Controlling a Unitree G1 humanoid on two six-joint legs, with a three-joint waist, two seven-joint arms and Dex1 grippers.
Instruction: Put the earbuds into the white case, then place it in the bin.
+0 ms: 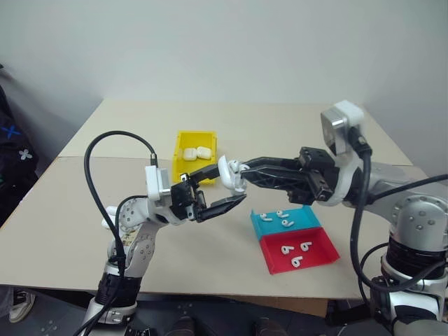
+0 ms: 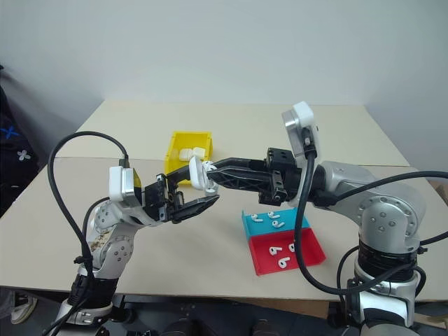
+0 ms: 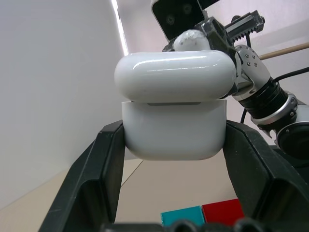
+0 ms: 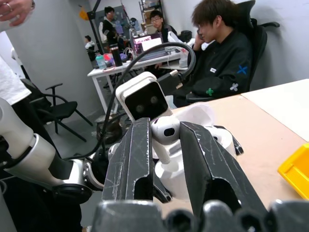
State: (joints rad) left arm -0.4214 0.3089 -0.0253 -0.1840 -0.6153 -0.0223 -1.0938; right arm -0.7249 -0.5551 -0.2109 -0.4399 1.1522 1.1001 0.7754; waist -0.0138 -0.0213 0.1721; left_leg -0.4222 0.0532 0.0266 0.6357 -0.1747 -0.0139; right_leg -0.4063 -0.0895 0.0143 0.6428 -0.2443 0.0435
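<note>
Case (image 3: 173, 121) held aloft in mid-air over the table (image 1: 84, 210), just in front of the yellow bin (image 1: 183, 148), clamped by the body between the two fingers of the left gripper (image 1: 220, 190). Gripped low on the sides, probably to leave the hinged lid free; lid up and tipped back, mouth turned toward the right arm. Earbud (image 4: 165, 130) pinched by its bulb in the closed right gripper (image 4: 164, 140), just above the case's opening, stem hanging down toward a socket, long axis roughly in line with the case's depth — apparently lined up for insertion. Further earbuds (image 1: 281, 220) lying loose on the blue tray (image 1: 308, 215) and on the red tray (image 1: 318, 255), nearer than the bin and off to the right of it. Two more cases (image 1: 196, 152) resting inside the bin.
</note>
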